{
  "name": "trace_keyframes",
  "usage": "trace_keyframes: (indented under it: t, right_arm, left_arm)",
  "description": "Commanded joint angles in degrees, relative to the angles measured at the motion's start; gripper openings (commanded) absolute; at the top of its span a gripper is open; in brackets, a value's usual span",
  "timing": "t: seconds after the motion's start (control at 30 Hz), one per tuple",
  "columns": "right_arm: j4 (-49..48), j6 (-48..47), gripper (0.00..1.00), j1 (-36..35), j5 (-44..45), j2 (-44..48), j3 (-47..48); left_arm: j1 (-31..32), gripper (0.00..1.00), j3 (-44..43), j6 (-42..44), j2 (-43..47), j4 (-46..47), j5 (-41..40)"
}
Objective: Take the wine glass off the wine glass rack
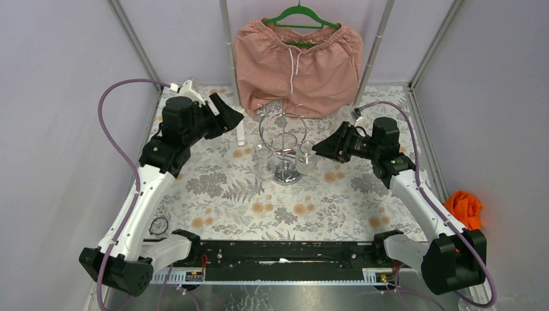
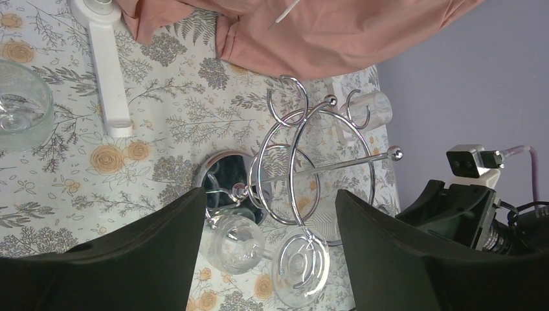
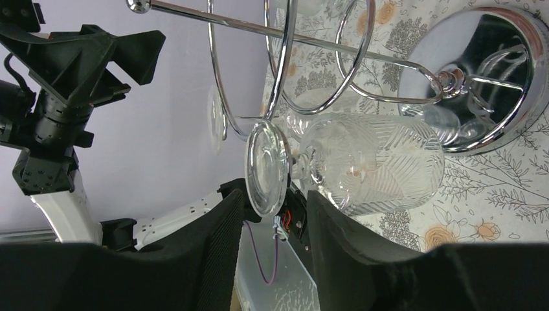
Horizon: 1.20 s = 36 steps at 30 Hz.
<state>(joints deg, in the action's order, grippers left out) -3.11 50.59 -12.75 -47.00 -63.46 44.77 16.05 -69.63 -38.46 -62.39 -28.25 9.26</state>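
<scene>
Top view: the wine glass rack (image 1: 285,139) stands upright at the centre of the floral surface (image 1: 213,194), below the pink shorts (image 1: 298,65) on a green hanger (image 1: 299,13) at the upper middle of the frame. Two glasses hang bowl-down from its rings. The wine glass (image 1: 305,159) hangs on the frame-right side of the post, just beside the right pincer (image 1: 319,148). The other glass (image 1: 261,162) hangs on the frame-left side. Right wrist view: the right pincer's jaws stand apart, unclenched, and the lower rim of the wine glass's foot (image 3: 267,170) dips into the gap between them. Whether a finger touches it cannot be told. The left pincer (image 1: 230,120) is released, its jaws wide. It sits to the upper left of the rack, above the surface, and touches nothing.
</scene>
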Motion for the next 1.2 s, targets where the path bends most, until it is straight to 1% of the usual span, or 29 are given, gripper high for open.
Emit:
trace_keyframes:
  t: [0.0,0.17,0.33,0.57,0.7,0.8,1.0,1.17]
  right_arm:
    - [-1.14,-0.56,0.47,-0.34,0.6,-0.73,0.94]
    - [-2.88,0.87,0.42,-0.99,0.89,-1.18,0.73]
    - [-4.16,2.01,0.41,-2.12,1.35,-1.34,1.11]
    - [-6.29,3.87,0.27,-3.78,2.29,-2.49,0.81]
    - [-6.16,4.33,0.25,-3.86,3.39,-1.88,0.38]
    - [-6.39,5.6,0.19,-3.78,4.17,-1.14,-0.3]
    - [-7.38,9.75,0.13,-3.85,6.85,1.78,-2.66]
    - [-7.99,12.41,0.06,-3.81,7.83,3.79,-4.33]
  left_arm:
    - [-0.24,0.81,0.46,0.4,0.75,1.81,-0.07]
    - [-0.23,0.81,0.58,0.4,0.62,1.9,0.04]
    - [-0.24,0.81,0.86,0.48,0.67,1.92,-0.07]
    - [-0.36,0.81,1.15,0.57,0.97,2.05,-0.27]
    - [-0.37,0.81,1.34,0.66,1.14,1.99,-0.38]
    - [-0.37,0.81,1.33,0.6,1.06,2.02,-0.42]
    - [-0.34,0.81,1.25,0.53,0.84,2.07,-0.04]
    - [-0.32,0.81,1.34,0.5,0.83,2.3,0.35]
